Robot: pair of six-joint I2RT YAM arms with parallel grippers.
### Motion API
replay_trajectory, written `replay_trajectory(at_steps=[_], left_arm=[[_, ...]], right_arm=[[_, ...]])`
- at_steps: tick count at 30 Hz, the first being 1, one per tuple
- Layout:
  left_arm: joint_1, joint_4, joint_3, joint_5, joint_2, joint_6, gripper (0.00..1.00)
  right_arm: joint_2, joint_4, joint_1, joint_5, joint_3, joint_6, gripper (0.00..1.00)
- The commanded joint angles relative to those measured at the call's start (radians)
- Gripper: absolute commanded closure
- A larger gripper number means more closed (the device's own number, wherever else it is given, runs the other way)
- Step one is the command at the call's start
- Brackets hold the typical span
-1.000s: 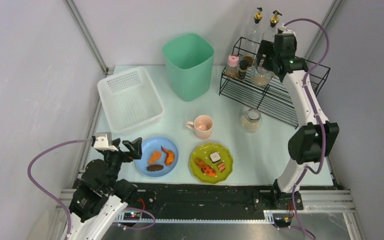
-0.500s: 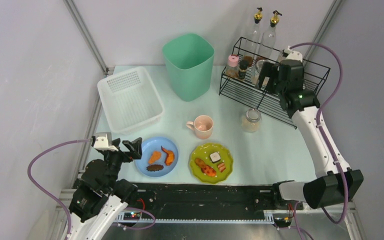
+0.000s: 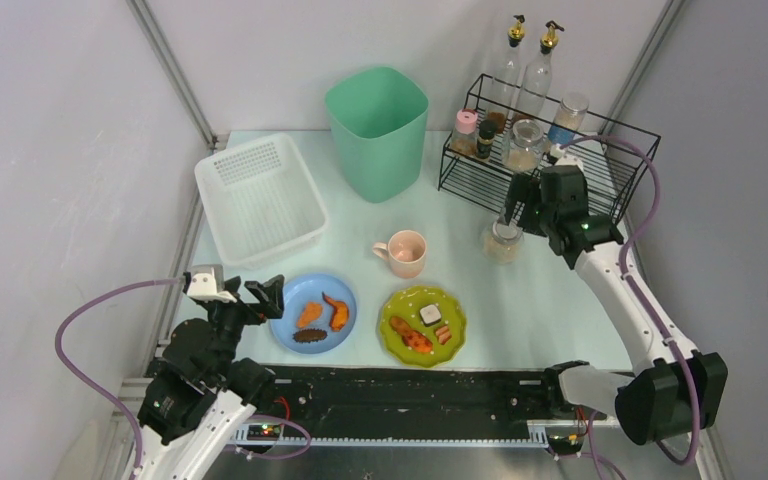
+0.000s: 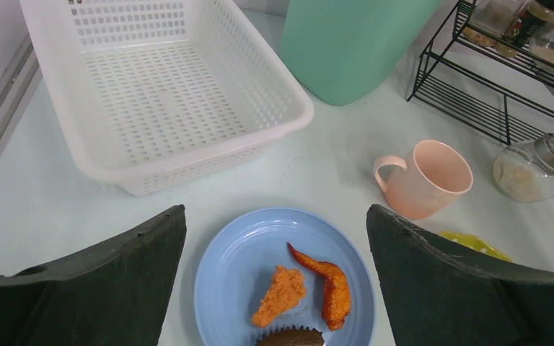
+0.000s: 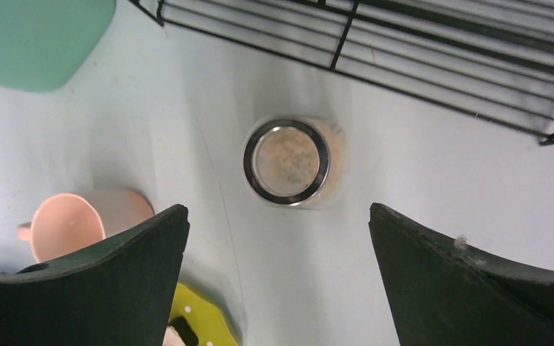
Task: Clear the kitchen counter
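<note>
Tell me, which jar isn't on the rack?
The jar sitting on the counter, right below the open right hand. The other jars stand up on the black rack.

The left gripper (image 4: 274,210) is held well above the counter, jaws spread; the right gripper (image 5: 278,209) points down, arm extended, likewise spread.

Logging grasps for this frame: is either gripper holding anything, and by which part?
Nothing is held. The right gripper is open above the glass jar, not touching it; the left gripper is open over the blue plate.
</note>
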Motion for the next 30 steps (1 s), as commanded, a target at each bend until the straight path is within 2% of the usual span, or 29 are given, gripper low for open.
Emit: replay_trajectory(at_steps=[1, 18, 30], left_arm=[[0.009, 0.029, -0.004, 0.006, -0.007, -0.009, 0.02], [0.010, 0.029, -0.004, 0.008, -0.008, -0.008, 0.02], [0.010, 0.028, -0.004, 0.008, 0.001, -0.007, 0.02]], right_arm=[[-0.005, 0.037, 0.019, -0.029, -0.043, 0.037, 0.01], [0.176, 0.071, 0.051, 0.084, -0.065, 0.117, 0.01], [0.264, 0.128, 0.052, 0.100, -0.065, 0.135, 0.01]])
